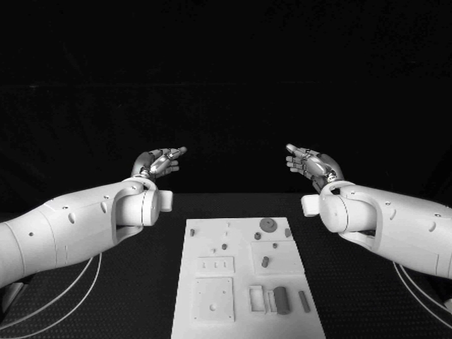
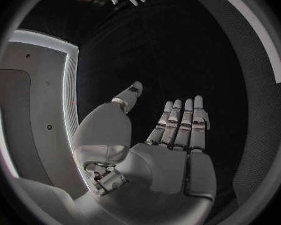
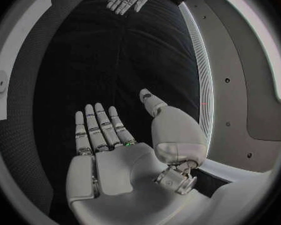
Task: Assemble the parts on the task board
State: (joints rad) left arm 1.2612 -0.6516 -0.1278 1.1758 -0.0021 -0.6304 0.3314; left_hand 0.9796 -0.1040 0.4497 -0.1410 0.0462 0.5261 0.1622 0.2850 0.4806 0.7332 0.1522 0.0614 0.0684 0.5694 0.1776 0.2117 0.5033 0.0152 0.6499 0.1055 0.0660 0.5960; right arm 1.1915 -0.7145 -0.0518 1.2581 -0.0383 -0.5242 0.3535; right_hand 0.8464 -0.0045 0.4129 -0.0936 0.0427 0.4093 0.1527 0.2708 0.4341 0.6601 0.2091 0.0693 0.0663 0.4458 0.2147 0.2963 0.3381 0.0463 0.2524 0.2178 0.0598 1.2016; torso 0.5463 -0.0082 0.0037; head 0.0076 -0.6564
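The white task board (image 1: pixel 244 311) lies in the middle of the table, near the front. Several small grey parts lie on it: a round one (image 1: pixel 269 224) at its far end, a short one (image 1: pixel 265 261) mid-board, and two long ones (image 1: pixel 282 298) near its front right. My left hand (image 1: pixel 157 164) hangs beyond the board's far left, held up and empty. My right hand (image 1: pixel 313 164) mirrors it beyond the far right. In the left wrist view the left hand (image 2: pixel 168 150) shows a flat palm with straight fingers; in the right wrist view the right hand (image 3: pixel 122 150) does the same.
The board has flat raised plates on its left half and a slot frame (image 1: pixel 258 298) near the front. Black table surface (image 1: pixel 348 282) surrounds the board. Cables (image 1: pixel 63 296) run under the left arm, and others (image 1: pixel 430 304) run under the right arm.
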